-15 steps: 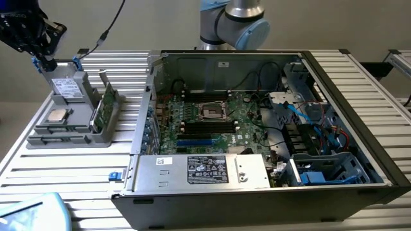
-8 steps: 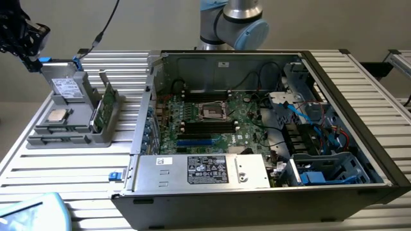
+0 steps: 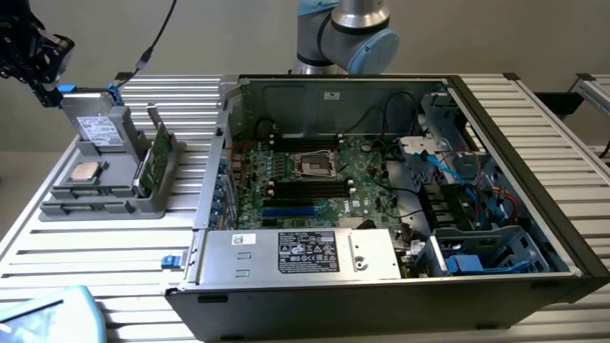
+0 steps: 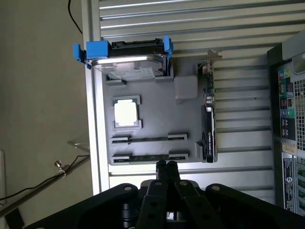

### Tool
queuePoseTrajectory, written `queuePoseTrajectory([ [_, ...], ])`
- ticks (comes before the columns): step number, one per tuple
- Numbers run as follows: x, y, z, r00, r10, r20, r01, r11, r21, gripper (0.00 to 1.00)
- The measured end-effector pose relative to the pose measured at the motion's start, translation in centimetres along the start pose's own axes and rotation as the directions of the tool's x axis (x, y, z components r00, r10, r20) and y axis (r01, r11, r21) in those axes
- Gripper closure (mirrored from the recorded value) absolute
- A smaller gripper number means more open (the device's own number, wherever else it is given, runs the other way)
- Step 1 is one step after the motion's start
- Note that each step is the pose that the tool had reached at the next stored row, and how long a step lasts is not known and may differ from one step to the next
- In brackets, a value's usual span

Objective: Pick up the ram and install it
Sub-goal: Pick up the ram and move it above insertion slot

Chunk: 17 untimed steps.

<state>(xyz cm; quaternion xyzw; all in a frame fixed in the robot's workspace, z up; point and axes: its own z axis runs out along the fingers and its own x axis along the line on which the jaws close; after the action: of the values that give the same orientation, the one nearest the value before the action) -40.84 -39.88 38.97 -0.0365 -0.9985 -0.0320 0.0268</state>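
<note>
A: Which step is in hand?

B: The pick-up, I'd say, and early in it. The ram [image 4: 150, 157] sits in the grey tray [image 4: 157, 112], in the slot closest to the tips of the gripper [image 4: 166, 166]. The tray stands on the worktop [image 3: 114, 250], at the exterior view's left of the open computer case [image 3: 381, 314].

A: And the gripper?

B: Closed, tips pressed together, nothing between them. It hangs above the tray and touches nothing.

A: What does a grasp call for?

B: My judgement: the tips must part and line up squarely across the stick's thin edge, clear of the end clips. The black memory slots [image 3: 307, 187] on the motherboard look empty, so nothing is installed yet.
</note>
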Motion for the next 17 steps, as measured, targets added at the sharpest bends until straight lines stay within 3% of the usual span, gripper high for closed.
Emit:
queuePoseTrajectory([
  [9,0.18,-0.08,0.00,1.0000,-0.009,-0.0007,0.009,1.0000,-0.0007,0.89],
  [13,0.18,-0.08,0.01,0.9967,-0.081,-0.0053,0.081,0.9967,0.0030,0.89],
  [17,0.19,-0.08,0.02,0.9883,-0.152,-0.0102,0.152,0.9883,0.0065,0.89],
])
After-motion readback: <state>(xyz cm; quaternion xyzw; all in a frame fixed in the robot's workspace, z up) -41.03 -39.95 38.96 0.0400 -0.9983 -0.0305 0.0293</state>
